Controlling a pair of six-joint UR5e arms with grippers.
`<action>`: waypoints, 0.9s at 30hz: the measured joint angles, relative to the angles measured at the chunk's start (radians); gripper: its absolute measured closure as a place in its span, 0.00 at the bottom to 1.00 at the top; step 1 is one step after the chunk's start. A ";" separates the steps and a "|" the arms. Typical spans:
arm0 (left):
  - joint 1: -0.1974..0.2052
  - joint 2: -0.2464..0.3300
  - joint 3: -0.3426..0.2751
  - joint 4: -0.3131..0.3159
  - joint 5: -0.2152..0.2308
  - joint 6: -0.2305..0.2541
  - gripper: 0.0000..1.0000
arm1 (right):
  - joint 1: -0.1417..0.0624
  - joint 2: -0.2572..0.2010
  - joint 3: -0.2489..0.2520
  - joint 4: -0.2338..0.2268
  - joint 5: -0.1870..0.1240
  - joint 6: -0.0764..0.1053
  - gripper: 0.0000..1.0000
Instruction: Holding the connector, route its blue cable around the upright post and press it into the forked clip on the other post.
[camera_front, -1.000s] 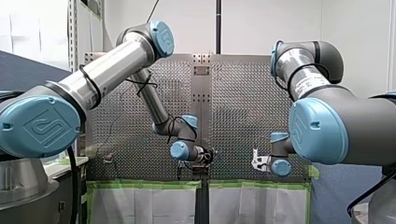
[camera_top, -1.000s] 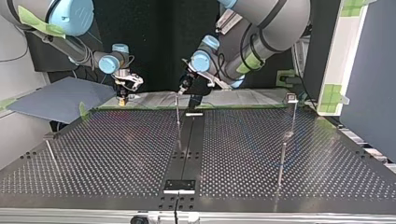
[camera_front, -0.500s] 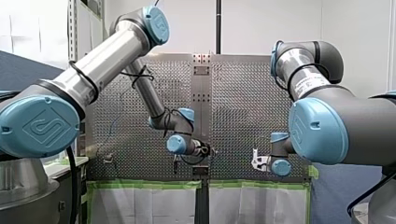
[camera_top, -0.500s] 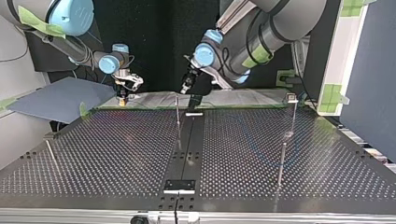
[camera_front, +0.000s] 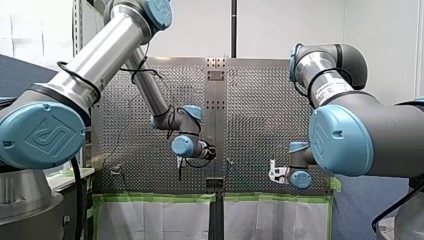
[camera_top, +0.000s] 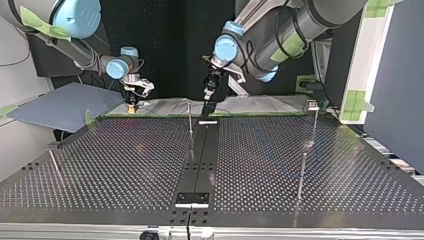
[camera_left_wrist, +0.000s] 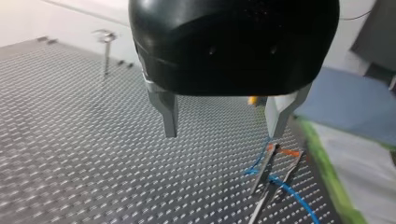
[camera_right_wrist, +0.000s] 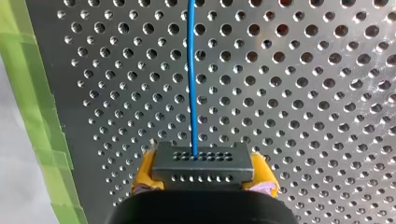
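Took in the table (camera_top: 125, 165) first: perforated, with thin posts (camera_top: 303, 172) standing well apart on it. Found my left arm (camera_front: 115, 45) reaching in over the middle and my right arm (camera_front: 350, 130) low toward the front view's right.

Saw the left gripper (camera_left_wrist: 223, 133) hovering above the table, metal fingers (camera_left_wrist: 169, 116) spread wide, nothing between them. Saw the right gripper (camera_right_wrist: 203, 173) drawn in narrow, yellow pads (camera_right_wrist: 145, 175) clamped on the connector (camera_right_wrist: 203, 161) from both sides.

Made out, below and just beside the left gripper, a slim post (camera_left_wrist: 264, 170), and at its top what looked like the clip (camera_left_wrist: 275, 150), marked orange, fork not plain to see. Traced the blue cable (camera_right_wrist: 191, 84) straight out of the connector and away across the table, then in the left wrist view crossing that post below the orange mark.

Judged the routing to be well along: connector held, cable already at a post, left gripper free above it. Judged the pressing-in as the step in hand, or just done. Could not tell which.

Reckoned the next move to call for steady tension from the right gripper and a check of the fork. If unseated, a straight downward press with the left fingers astride the cable, without knocking the post.

Of holders, noted only the clip — cable against it, seated or merely touching, impossible to say.
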 joint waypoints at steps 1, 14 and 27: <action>0.001 0.010 -0.010 0.001 -0.010 -0.010 0.07 | 0.000 0.000 0.000 0.000 0.000 0.000 1.00; -0.002 0.119 -0.119 -0.034 -0.050 -0.039 0.07 | 0.004 0.000 0.000 0.001 -0.006 0.000 1.00; -0.002 0.221 -0.221 -0.033 -0.050 0.001 0.07 | 0.009 0.000 0.000 -0.009 -0.004 -0.001 1.00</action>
